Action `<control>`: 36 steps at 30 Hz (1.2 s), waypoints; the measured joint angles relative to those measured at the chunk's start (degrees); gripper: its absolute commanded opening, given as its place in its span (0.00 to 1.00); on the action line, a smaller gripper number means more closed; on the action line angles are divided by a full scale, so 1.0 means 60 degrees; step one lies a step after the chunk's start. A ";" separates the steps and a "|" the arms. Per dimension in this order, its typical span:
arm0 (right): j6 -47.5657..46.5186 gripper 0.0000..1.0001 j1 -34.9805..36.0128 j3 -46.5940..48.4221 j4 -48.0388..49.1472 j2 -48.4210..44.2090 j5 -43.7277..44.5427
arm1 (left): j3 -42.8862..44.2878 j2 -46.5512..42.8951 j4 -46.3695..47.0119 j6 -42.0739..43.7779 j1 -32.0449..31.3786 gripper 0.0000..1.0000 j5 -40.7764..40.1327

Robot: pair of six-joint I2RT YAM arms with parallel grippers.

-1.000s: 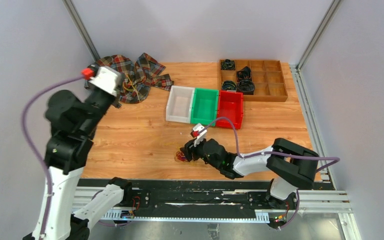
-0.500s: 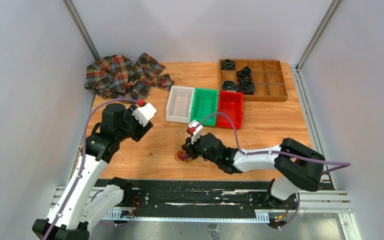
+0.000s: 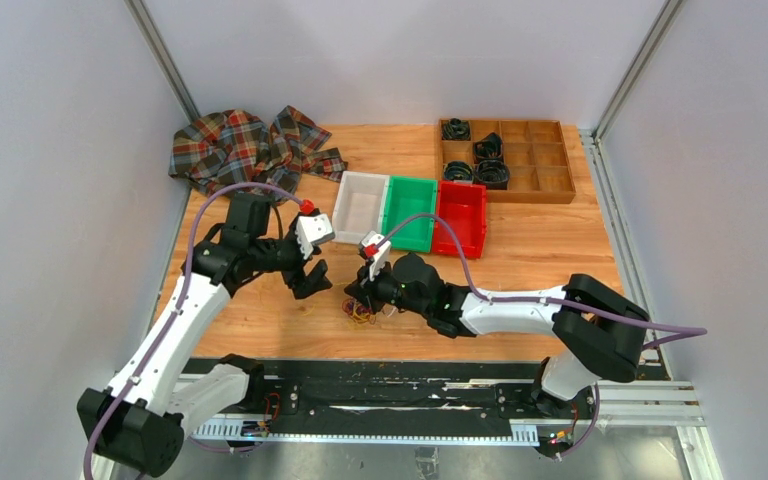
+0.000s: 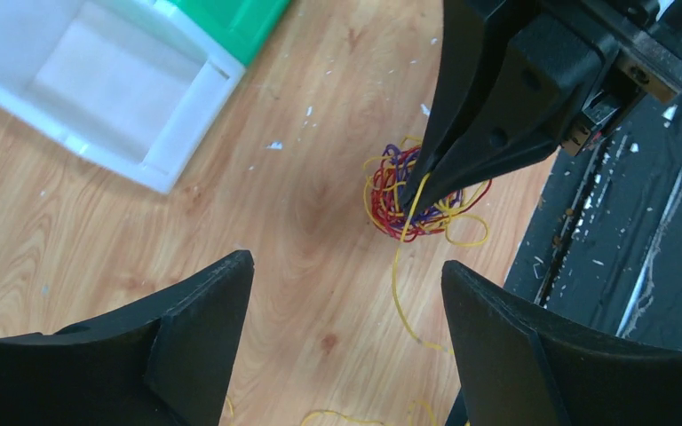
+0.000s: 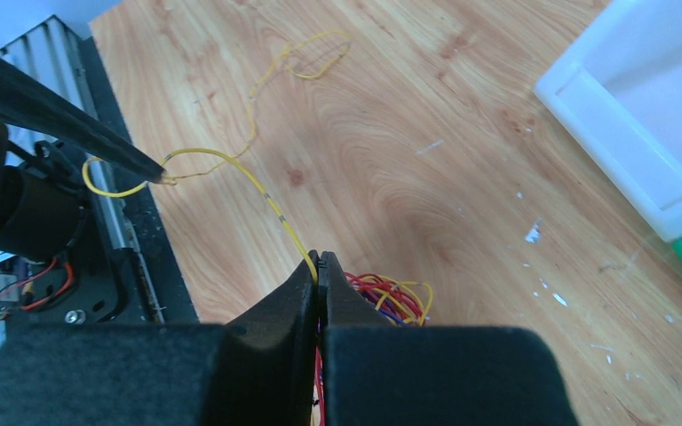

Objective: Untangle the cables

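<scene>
Tangle of cables (image 3: 360,312), with yellow, purple and red strands, sits on the wooden surface (image 3: 270,325) close to its near edge, a little left of centre and in front of the white bin (image 3: 360,207). Right end effector (image 5: 320,264) is pinched tight on one yellow strand (image 5: 262,191) at the rim of the ball; that strand trails off toward the near left. Left end effector (image 4: 344,266) hovers just beside the ball, spread wide and holding nothing. Step in hand, by my reading, is drawing a single strand free. It is best done slowly, with the left pinning the ball or taking a second strand well apart from the first. A sharp tug would likely drag or tighten the knot. Pale flecks (image 4: 275,145) are scattered on the wood. Green bin (image 3: 409,212) and red bin (image 3: 460,215) adjoin the white one. Wooden tray (image 3: 520,197) with black cords (image 3: 490,172) is at the far right corner, plaid cloth (image 3: 245,150) at the far left. Grey walls (image 3: 400,60) on three sides.
</scene>
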 measured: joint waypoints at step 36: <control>0.0958 0.38 -0.0321 -0.0029 0.1690 0.0262 -0.1271 | 0.0907 -0.0437 -0.1260 0.0943 -0.0696 0.01 0.0364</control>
